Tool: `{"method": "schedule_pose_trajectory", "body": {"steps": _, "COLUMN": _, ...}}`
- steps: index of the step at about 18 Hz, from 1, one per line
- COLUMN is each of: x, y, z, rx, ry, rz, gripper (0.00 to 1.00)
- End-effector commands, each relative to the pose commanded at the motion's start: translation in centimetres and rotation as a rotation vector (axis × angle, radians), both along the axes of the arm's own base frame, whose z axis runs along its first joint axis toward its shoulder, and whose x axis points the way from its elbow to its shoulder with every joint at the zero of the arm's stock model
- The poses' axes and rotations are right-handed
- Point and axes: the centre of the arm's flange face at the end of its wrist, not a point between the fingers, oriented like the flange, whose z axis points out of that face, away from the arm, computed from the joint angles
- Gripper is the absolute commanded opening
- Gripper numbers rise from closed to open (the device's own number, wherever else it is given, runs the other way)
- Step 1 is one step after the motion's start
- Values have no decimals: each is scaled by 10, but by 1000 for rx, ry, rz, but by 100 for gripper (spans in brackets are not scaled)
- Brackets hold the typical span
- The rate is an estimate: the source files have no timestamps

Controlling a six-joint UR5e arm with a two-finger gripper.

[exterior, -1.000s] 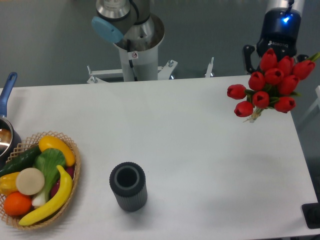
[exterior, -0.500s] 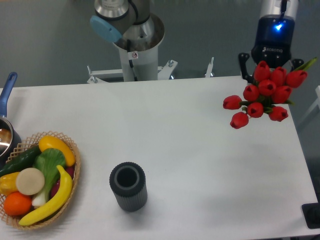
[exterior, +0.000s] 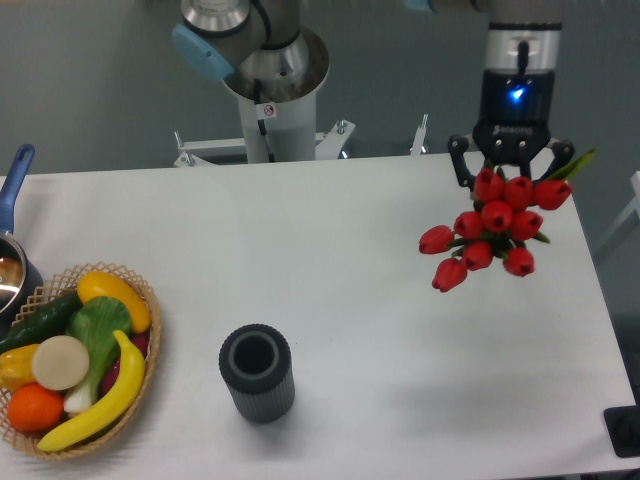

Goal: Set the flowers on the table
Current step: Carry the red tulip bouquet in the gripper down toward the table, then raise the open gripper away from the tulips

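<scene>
The flowers [exterior: 487,226], a bunch of red tulips with a bit of green leaf showing, hang in the air over the right part of the white table [exterior: 350,270]. My gripper [exterior: 510,172] points down just behind the bunch and is shut on it. Its black finger links show on both sides of the top blossoms. The stems and my fingertips are hidden behind the blossoms. The bunch does not touch the tabletop.
A dark grey ribbed cylinder vase [exterior: 257,372] stands upright at the front middle. A wicker basket [exterior: 152,325] of fruit and vegetables sits at the front left, with a blue-handled pot [exterior: 14,178] behind it. The arm's base [exterior: 270,95] stands behind the table. A black object [exterior: 624,430] is at the front right corner.
My gripper has moved down, carrying the tulips with it. The bunch has come closer to the tabletop.
</scene>
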Motion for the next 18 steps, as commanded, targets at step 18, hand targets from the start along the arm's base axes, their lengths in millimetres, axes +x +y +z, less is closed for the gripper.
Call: {"method": "schedule_pose_trajectory", "body": {"steps": 18, "x": 25, "y": 23, "z": -74, "rx": -299, "ry": 1, "rz": -141, "gripper": 71}}
